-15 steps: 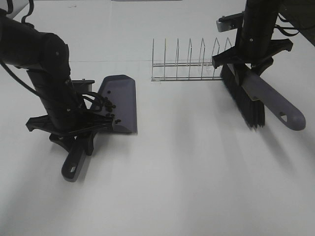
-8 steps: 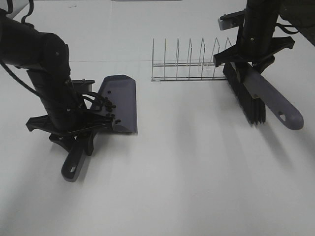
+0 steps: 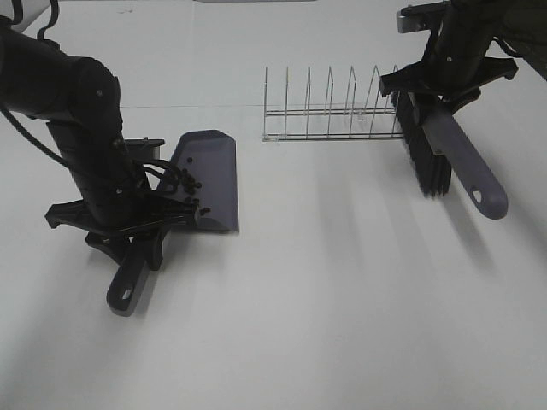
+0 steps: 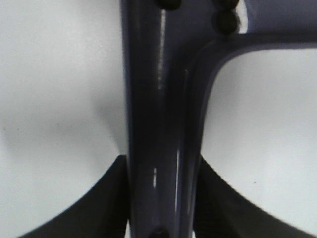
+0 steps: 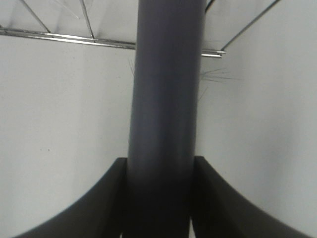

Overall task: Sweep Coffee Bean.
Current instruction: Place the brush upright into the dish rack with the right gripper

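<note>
Two firm grips: left pincer (image 4: 161,171) on the dustpan (image 3: 211,169), right pincer (image 5: 161,171) on the brush (image 3: 460,161). I hold the dustpan level, because the beans (image 3: 185,181) will roll.

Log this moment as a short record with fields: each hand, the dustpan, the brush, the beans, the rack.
left hand: shut on the handle of the dustpan
right hand: shut on the handle of the brush
dustpan: on the left of the table, handle toward the camera
coffee beans: clustered in the dustpan's rear, by the handle
brush: at the right end of the wire rack; contact with it cannot be told
wire rack: standing at the back, nothing in its slots
</note>
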Controlling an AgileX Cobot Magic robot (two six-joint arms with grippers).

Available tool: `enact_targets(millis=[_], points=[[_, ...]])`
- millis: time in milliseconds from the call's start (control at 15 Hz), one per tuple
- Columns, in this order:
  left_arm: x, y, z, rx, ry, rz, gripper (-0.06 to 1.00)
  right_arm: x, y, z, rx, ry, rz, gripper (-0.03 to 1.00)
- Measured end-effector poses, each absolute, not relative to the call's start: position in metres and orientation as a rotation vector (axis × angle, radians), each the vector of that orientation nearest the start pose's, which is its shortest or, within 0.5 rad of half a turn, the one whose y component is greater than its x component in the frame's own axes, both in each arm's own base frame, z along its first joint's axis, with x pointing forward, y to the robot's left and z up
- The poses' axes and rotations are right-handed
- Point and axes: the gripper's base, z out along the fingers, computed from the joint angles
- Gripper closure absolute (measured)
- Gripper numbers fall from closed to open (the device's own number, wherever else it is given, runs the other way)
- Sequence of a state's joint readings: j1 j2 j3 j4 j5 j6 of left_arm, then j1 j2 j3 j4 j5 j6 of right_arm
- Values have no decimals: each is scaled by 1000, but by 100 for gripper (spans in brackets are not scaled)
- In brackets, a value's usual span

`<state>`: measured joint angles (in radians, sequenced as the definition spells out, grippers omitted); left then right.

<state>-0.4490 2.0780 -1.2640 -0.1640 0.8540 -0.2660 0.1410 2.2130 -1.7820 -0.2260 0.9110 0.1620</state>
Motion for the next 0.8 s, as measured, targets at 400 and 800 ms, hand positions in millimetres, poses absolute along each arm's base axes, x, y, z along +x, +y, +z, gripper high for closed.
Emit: enact_targets(millis=[400,800], points=[[331,-172,111,119,3187,-178,63,487,52,169,-130,2728,-194,68],[331,-172,111,117,3187,-181,63,515,55,170,-98,2699,-201,68]])
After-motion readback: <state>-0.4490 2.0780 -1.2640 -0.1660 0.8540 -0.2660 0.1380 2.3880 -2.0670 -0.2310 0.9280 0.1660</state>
